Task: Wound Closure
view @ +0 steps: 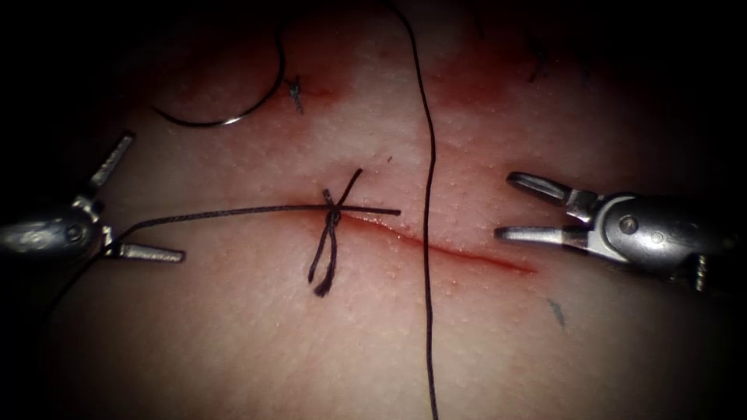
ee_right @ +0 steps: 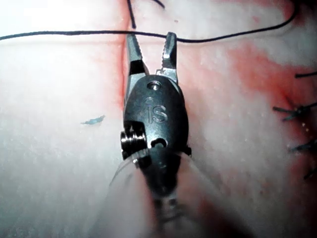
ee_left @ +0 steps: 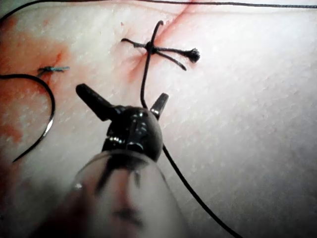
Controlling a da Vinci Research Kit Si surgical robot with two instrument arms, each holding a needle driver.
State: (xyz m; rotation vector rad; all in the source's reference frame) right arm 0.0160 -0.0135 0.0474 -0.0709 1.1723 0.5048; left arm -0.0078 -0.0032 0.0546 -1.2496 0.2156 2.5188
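The cut (view: 467, 253) runs across the tissue (view: 233, 342), and a knot (view: 332, 211) with short tails sits at its left end. From the knot a thread (view: 218, 213) leads left and passes between the wide-open jaws of my left tool (view: 156, 197) near their hinge, ungripped; the left wrist view shows the same tool (ee_left: 122, 92), thread (ee_left: 144, 84) and knot (ee_left: 150, 48). My right tool (view: 506, 206) (ee_right: 151, 36) stands open and empty just right of the cut. The curved needle (view: 233, 118) (ee_left: 47, 119) lies free on the tissue at the upper left, outside both tools.
A long strand of thread (view: 427, 233) (ee_right: 74, 33) crosses the cut from top to bottom, just in front of the right tool's tips. An older stitch (view: 296, 93) sits beside the needle. Cut thread ends (view: 537, 66) (ee_right: 297, 111) lie at the upper right. Red fluid (view: 482, 78) stains the tissue.
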